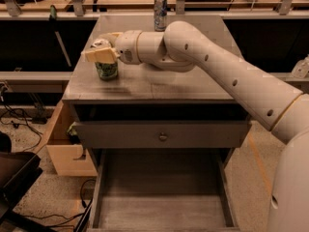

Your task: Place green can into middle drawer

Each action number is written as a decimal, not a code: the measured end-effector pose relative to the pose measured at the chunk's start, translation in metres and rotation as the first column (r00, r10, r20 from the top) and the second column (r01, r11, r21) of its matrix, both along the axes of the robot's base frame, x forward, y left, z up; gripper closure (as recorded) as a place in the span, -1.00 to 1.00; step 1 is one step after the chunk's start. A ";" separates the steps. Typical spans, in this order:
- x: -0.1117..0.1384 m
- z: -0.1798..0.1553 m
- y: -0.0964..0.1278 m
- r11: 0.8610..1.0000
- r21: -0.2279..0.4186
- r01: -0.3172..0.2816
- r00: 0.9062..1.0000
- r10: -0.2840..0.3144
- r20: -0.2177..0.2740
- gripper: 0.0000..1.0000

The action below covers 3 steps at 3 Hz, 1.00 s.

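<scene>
The green can stands upright near the left edge of the cabinet top. My gripper reaches in from the right and is closing around the can's upper part, one finger in front of it and one behind it. The can's base rests on the cabinet top. The middle drawer is pulled out at the bottom of the view, with its grey floor bare. It lies well below and to the right of the can.
A tall slim silver-blue can stands at the back of the cabinet top. A grey drawer front with a round knob sits above the open drawer. An open cardboard box and cables lie on the floor to the left.
</scene>
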<state>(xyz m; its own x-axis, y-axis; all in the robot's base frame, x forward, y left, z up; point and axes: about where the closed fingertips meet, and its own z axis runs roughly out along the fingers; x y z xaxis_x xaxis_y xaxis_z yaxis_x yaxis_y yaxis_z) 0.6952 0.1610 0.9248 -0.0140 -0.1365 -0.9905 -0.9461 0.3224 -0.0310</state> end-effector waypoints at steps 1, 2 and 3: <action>-0.001 0.000 0.003 1.000 0.000 -0.004 1.000 0.004 0.000 0.28; -0.002 0.000 0.005 1.000 0.001 -0.009 1.000 0.009 -0.001 0.76; -0.003 0.000 0.008 1.000 0.001 -0.013 1.000 0.013 -0.001 1.00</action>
